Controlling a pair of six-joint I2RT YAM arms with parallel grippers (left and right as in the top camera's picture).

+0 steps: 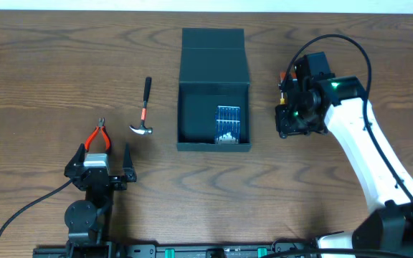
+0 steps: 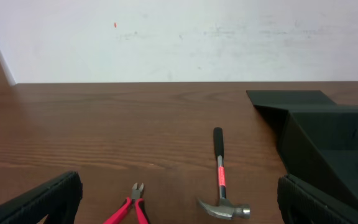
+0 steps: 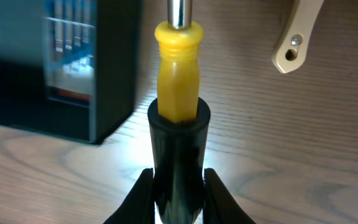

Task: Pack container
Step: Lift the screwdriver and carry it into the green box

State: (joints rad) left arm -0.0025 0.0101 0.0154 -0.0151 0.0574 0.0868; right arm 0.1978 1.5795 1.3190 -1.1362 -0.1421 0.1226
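Observation:
The container (image 1: 214,147), a dark square box, stands open at mid-table with its flap lid (image 1: 214,57) folded back. A blue drill-bit case (image 1: 227,124) lies inside it. To the right of the box, my right gripper (image 1: 292,107) is shut on a screwdriver (image 3: 179,124) with a black and yellow handle. Its shaft points away, and the box wall (image 3: 114,68) is just to its left. My left gripper (image 1: 103,154) stands open at the front left. Red-handled pliers (image 2: 132,205) lie on the table ahead of and below its fingers, and a hammer (image 2: 219,180) lies just beyond.
The hammer (image 1: 145,107) and pliers (image 1: 99,136) lie left of the box on the wooden table. In the right wrist view, a beige piece with a screw (image 3: 294,37) shows at the top right. A white wall runs behind the table's far edge.

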